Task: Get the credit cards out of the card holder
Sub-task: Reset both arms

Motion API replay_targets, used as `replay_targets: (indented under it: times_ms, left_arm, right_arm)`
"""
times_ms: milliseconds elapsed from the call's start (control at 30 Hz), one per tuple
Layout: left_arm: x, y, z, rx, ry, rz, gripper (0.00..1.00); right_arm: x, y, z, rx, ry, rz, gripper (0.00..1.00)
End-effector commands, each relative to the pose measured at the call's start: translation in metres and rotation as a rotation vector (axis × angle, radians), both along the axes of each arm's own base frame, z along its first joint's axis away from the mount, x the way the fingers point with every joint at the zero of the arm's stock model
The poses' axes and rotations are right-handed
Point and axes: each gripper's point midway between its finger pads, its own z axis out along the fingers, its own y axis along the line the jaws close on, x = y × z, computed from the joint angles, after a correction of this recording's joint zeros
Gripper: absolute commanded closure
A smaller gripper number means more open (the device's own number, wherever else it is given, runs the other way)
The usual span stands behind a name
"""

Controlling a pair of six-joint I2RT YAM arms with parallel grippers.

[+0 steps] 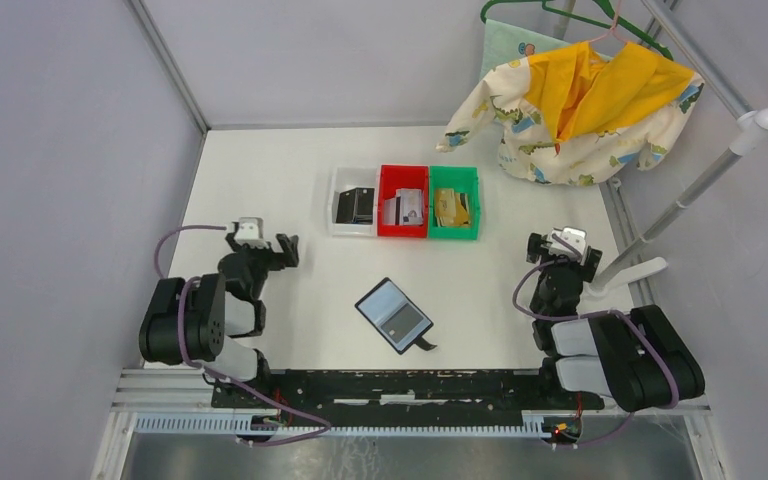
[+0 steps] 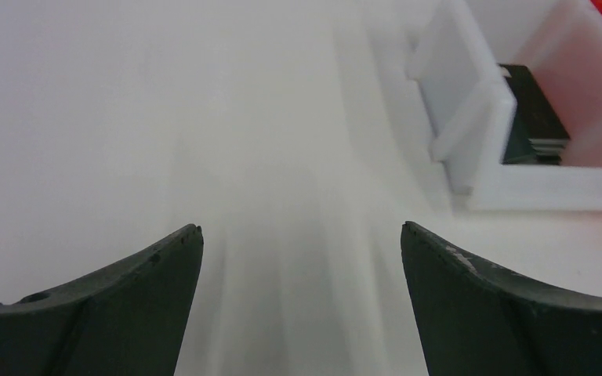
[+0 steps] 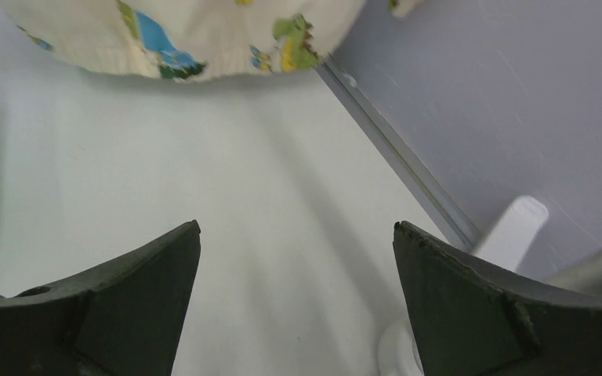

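Starting on the left: the left gripper is wide open with nothing in it, hovering low over bare table just left of the white bin. That bin has a few black cards in it. The red bin next to it has silvery-grey ones and the green bin has tan-gold ones, so the credit cards look sorted out by colour already. The card holder lies flat and open on the table, in front of the bins and roughly midway between the two arms, light blue-grey side up, with its closure tab sticking out toward the near edge. There's a greyer rectangle on the inside. It could be one last card or just a pocket, honestly can't tell from the overhead view. So I'd say the job is mostly or fully done, with at most a check of that pocket left. Further right, a kids' jacket hangs on a hanger at the back corner, well clear of everything. The right gripper is spread open and empty too, parked near the right edge beside a white pole. Nothing is blocking the holder for either arm.
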Motion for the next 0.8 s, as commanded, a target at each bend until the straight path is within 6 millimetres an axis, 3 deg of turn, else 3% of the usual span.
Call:
replay_targets:
  times_ms: [0,67,133,333,433,767]
  left_arm:
    - [0.009,-0.018,0.022,0.214,-0.131,0.042,0.0]
    - [0.02,-0.006,0.014,0.207,-0.052,0.111,0.0]
    - [0.028,-0.005,0.013,0.197,-0.043,0.117,0.0]
    - [0.028,-0.003,0.014,0.178,-0.04,0.118,0.0]
    - [0.034,0.013,0.01,0.151,0.002,0.226,0.0]
    - [0.034,0.012,0.009,0.148,0.006,0.221,0.0]
  right_arm:
    - [-0.022,0.02,-0.009,-0.075,-0.005,0.193,0.02]
    - [-0.02,0.02,-0.002,-0.096,-0.032,0.191,0.02]
    - [-0.013,0.02,-0.014,-0.071,0.023,0.186,0.02]
    - [-0.009,0.016,-0.017,-0.041,0.026,0.192,0.02]
    - [-0.01,0.016,-0.017,-0.043,0.028,0.193,0.02]
    - [-0.01,0.016,-0.017,-0.044,0.026,0.191,0.02]
